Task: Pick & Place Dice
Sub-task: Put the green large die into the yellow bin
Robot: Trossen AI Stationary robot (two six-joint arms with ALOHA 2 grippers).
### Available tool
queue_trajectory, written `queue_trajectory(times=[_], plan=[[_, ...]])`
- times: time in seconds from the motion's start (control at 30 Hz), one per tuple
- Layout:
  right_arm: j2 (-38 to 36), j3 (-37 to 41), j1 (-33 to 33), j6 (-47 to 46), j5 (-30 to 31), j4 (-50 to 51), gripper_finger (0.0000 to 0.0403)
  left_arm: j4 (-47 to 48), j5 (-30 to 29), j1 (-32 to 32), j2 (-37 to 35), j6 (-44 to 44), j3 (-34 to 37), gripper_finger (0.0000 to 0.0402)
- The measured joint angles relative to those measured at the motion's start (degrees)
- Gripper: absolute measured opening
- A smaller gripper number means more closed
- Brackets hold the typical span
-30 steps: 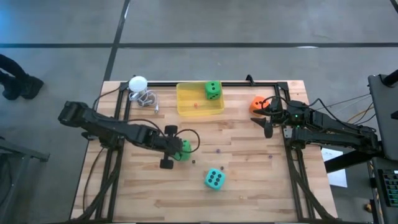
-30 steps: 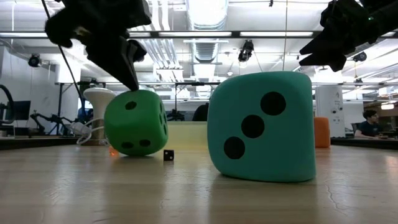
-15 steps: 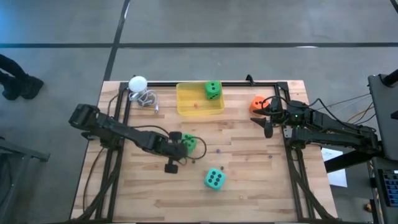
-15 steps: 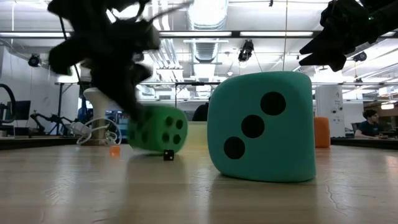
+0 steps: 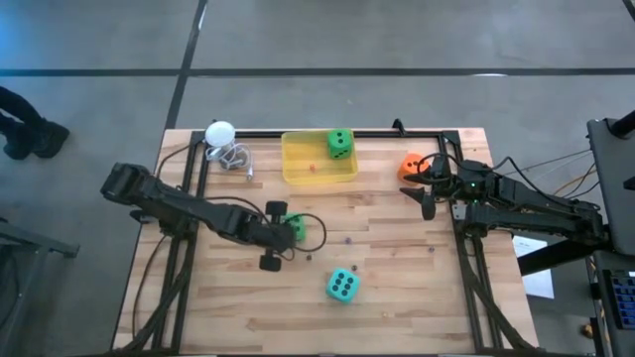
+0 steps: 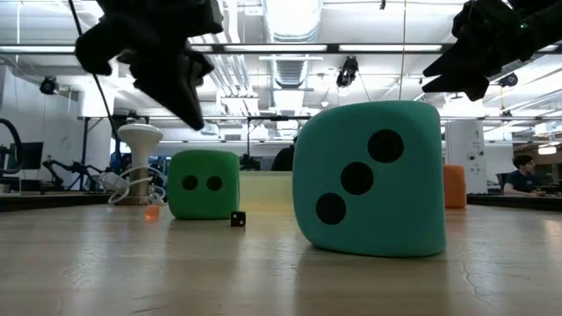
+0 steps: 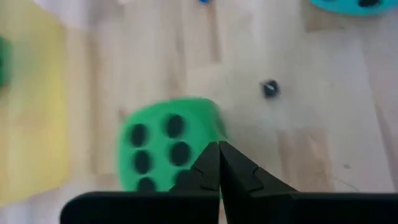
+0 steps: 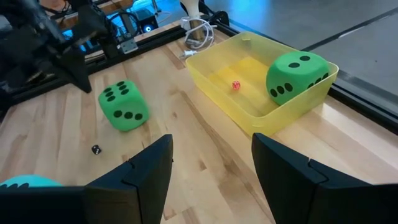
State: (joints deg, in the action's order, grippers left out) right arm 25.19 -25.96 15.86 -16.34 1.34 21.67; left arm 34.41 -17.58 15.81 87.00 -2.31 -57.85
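Left pincer [image 7: 219,163] closed empty, seemingly just above green die [image 7: 168,146]; right pincer [image 8: 211,158] half open.

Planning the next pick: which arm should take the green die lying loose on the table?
Left. Its gripper hangs shut right beside the green die; the right gripper waits open by the orange die.

Wooden desk [image 5: 397,288] carries yellow tray [image 5: 298,171], green die [image 5: 294,228], teal die [image 5: 342,286], orange die [image 5: 410,165], white stand [image 5: 219,132], tiny black die [image 5: 309,258]
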Motion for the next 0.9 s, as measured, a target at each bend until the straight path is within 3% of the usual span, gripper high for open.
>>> queue_trajectory(times=[0.17, 0.7, 0.9], plan=[[0.00, 0.00, 0.02, -0.07, -0.06, 0.27, 0.0215, 0.36, -0.83, 0.99, -0.28, 2.87, -0.71, 0.0022], [0.00, 0.00, 0.02, 0.02, -0.28, 0.39, 0.0215, -2.22, -1.48, 1.40, 0.81, -5.02, -1.43, 0.0264], [0.00, 0.00, 0.02, 0.05, -0.28, 0.39, 0.0215, -1.73, -3.93, 1.40, 4.45, -2.62, -1.43, 0.0299]])
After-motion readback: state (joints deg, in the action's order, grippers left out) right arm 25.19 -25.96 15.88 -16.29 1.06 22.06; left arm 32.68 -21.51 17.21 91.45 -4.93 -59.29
